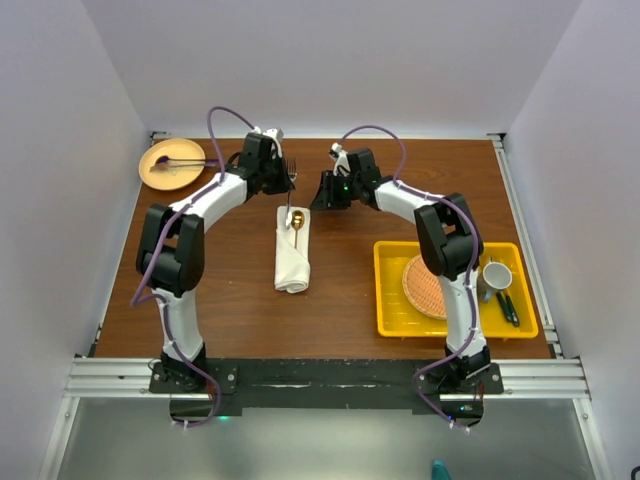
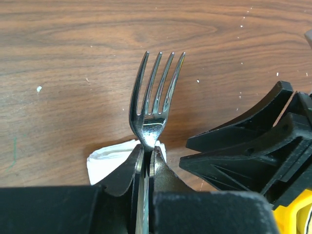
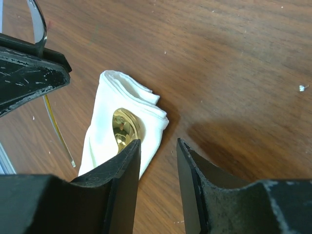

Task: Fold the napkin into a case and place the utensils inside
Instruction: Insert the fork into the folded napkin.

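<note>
Napkin (image 1: 292, 262) is already folded into a narrow case (image 3: 105, 136), lying mid-table between the two arms. The gold spoon (image 1: 297, 222) is tucked in, bowl poking out the far end. Left gripper (image 2: 147, 148) is clamped tight on the fork (image 2: 156, 95), tines sticking out past its fingers, just beyond that far end. Right gripper (image 3: 157, 144) hangs right beside the spoon bowl, jaws apart, only bare table between them. Far-left there's a tan plate (image 1: 158, 172) with a purple utensil (image 1: 185, 162). On the right, a yellow tray (image 1: 388, 290) holds a woven mat (image 1: 425, 285) and a cup (image 1: 497, 275).
</note>
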{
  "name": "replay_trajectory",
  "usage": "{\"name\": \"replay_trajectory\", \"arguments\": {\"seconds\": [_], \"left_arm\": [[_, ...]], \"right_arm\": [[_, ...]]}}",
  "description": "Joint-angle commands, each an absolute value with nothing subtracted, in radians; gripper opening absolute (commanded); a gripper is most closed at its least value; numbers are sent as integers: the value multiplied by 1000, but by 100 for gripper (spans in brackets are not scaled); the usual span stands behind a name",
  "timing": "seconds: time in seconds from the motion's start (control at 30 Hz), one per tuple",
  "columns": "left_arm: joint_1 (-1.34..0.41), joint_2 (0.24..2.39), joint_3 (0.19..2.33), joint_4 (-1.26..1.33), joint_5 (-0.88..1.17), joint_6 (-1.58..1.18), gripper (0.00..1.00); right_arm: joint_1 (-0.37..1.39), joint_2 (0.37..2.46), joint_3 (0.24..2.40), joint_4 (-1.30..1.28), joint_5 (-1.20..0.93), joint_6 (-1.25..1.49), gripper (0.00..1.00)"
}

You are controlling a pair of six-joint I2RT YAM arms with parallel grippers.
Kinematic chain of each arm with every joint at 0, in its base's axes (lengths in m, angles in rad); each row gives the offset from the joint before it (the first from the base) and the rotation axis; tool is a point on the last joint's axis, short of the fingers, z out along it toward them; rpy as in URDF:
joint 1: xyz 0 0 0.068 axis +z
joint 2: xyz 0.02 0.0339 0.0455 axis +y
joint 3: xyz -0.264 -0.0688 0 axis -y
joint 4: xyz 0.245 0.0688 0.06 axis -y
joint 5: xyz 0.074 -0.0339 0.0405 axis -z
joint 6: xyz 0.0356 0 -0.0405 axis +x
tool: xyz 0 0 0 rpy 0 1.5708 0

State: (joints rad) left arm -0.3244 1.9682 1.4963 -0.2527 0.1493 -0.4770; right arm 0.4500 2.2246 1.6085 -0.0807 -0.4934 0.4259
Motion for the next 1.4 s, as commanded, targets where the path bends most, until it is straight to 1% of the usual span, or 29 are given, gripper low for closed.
{"name": "replay_trajectory", "arguments": {"seconds": [0.0,0.17,0.47,0.67,1.0,1.13,1.17,1.23,1.27,1.3,1.37], "left_arm": [[-334,1970,1526,-198,114,-454,0],[-337,1976,1499,-167,109,-446,0],[-337,1968,1440,-124,110,-436,0],[-337,1976,1420,-115,107,-436,0],[-337,1973,1388,-84,117,-425,0],[-337,1973,1368,-80,127,-428,0],[-337,1973,1365,-80,129,-428,0],[-337,1970,1359,-83,133,-430,0],[-339,1967,1358,-83,135,-430,0],[-339,1965,1351,-87,137,-430,0],[-339,1956,1347,-97,147,-439,0]], "right_arm": [[443,2246,1646,-25,-522,443,39],[445,2273,1647,-14,-529,454,37],[445,2304,1643,23,-526,492,37],[443,2306,1641,46,-541,523,35],[448,2316,1640,57,-546,569,27],[448,2316,1634,55,-546,569,20],[448,2316,1634,54,-546,569,16],[446,2316,1634,52,-546,569,10],[448,2316,1635,52,-543,568,4],[446,2318,1637,51,-540,569,1],[446,2318,1637,51,-538,569,0]]}}
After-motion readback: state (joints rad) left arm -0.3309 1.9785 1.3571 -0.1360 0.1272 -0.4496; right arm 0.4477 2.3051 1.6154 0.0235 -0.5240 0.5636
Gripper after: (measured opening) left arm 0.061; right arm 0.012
